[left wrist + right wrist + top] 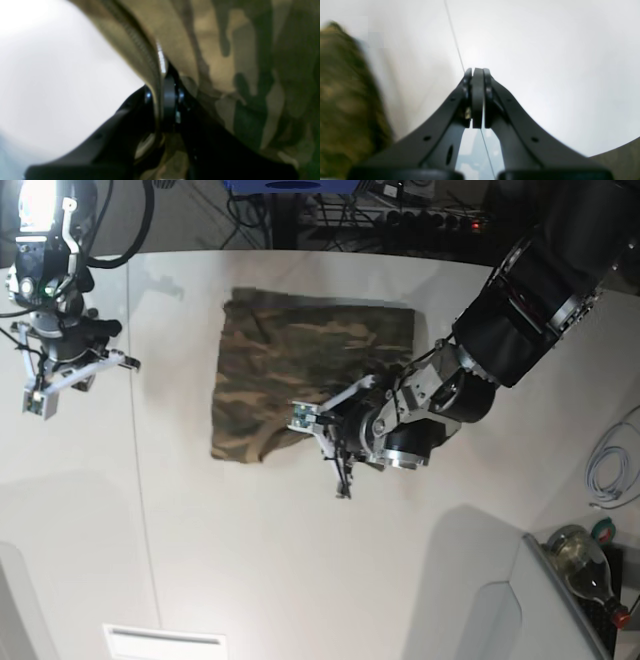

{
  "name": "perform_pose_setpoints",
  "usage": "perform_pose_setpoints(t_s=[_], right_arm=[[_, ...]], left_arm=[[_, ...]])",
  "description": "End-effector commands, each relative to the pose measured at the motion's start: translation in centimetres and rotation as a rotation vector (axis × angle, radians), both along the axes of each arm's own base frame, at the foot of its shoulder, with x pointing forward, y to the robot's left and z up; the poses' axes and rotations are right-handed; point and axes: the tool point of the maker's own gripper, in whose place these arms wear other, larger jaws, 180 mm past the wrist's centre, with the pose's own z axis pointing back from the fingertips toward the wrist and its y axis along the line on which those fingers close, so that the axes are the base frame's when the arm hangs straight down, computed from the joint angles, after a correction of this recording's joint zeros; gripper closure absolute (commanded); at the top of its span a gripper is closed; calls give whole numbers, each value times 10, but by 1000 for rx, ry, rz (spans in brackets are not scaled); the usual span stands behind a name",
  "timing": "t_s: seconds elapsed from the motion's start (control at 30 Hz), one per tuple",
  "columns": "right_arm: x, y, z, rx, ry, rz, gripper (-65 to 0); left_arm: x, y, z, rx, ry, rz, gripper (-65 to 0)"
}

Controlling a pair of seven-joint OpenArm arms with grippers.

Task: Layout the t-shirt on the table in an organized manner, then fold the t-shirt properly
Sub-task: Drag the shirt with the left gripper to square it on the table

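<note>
The left gripper [162, 100] is pinched tight on the t-shirt's [310, 370] near edge. The t-shirt lies flat and folded on the white worktop [250, 550], closer to its far edge. The right gripper [477, 75] is squeezed shut with nothing in it, up above the worktop's left side, well apart from the t-shirt

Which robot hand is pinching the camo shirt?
The left gripper, at the base view's right, is pinching the t-shirt by its edge. The right gripper is shut on nothing, off beside the shirt.
</note>
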Motion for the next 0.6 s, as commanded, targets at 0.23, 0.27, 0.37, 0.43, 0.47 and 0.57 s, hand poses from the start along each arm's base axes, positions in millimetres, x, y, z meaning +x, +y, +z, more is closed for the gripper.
perform_pose_setpoints(t_s=[0.23,0.27,0.37,0.43,0.47,0.57], right_arm=[[5,-2,9,-7,-34,-3,0],[5,-2,9,-7,-34,-3,0],[5,-2,8,-7,-33,-3,0],[5,-2,8,-7,-33,-3,0],[5,-2,8,-7,-33,-3,0],[5,-2,8,-7,-34,-3,0]], left_arm=[[8,-35,6,14,-10,-92,0],[7,-40,7,6,-10,-96,0],[6,-44,7,8,-12,-101,0],[6,-45,8,7,-14,-104,0],[7,-45,8,7,-16,-103,0],[7,-42,8,15,-15,-99,0]])
